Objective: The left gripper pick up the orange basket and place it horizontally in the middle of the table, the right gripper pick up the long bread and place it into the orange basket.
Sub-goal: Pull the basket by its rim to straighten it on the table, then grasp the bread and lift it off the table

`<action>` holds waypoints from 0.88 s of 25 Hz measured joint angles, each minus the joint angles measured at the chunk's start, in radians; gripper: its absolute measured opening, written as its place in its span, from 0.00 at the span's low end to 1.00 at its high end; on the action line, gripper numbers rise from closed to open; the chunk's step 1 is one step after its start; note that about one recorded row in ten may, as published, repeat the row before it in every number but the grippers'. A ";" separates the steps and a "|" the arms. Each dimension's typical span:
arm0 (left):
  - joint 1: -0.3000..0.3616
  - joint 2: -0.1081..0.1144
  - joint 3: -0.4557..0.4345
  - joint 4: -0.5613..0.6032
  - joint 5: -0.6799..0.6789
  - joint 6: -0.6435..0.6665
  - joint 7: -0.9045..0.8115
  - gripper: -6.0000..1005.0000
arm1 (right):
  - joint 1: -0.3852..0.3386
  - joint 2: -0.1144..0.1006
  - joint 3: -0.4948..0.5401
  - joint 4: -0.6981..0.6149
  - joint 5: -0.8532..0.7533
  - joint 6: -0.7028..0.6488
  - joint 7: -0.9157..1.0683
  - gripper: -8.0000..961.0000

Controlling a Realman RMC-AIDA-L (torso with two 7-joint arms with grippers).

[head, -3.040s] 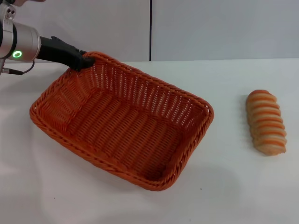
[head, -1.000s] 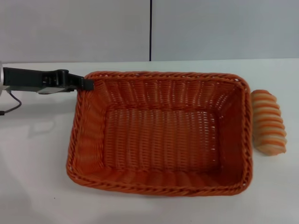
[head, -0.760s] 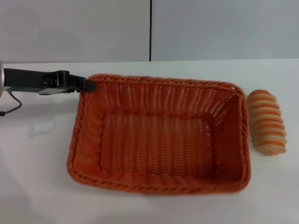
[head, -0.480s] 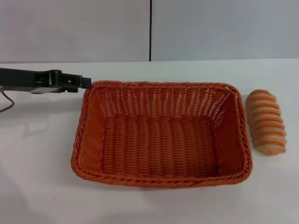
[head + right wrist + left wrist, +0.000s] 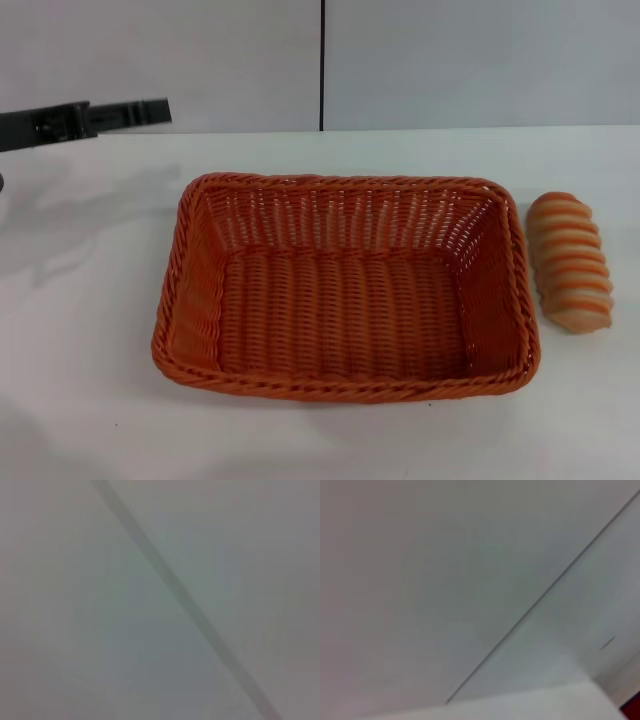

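Observation:
The orange basket [image 5: 345, 285] lies flat on the white table [image 5: 90, 400], its long side running left to right near the middle. The long bread [image 5: 571, 262] rests on the table just right of the basket, close to its right rim but apart from it. In the head view my left gripper [image 5: 160, 110] hangs above the table's far left, up and away from the basket's far left corner, open and holding nothing. Neither the right gripper nor its arm shows in any view. The right wrist view shows only pale wall; the left also shows some table and a bit of the basket.
A pale wall with a dark vertical seam [image 5: 322, 65] stands behind the table's far edge. Bare tabletop lies in front of the basket and to its left.
The left gripper swung the basket round until it lay level, let go of its far left corner, then rose and drew back to the left. The bread stayed put.

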 joint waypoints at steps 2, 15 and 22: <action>0.000 0.000 0.000 0.000 0.000 0.000 0.000 0.78 | 0.028 -0.022 0.001 -0.116 -0.140 -0.096 0.123 0.75; 0.054 -0.016 -0.022 -0.170 -0.374 -0.005 0.372 0.81 | 0.297 -0.137 -0.113 -0.077 -0.652 -0.270 0.228 0.75; 0.052 -0.020 -0.018 -0.173 -0.371 0.001 0.374 0.81 | 0.335 -0.119 -0.140 -0.050 -0.637 -0.188 0.219 0.76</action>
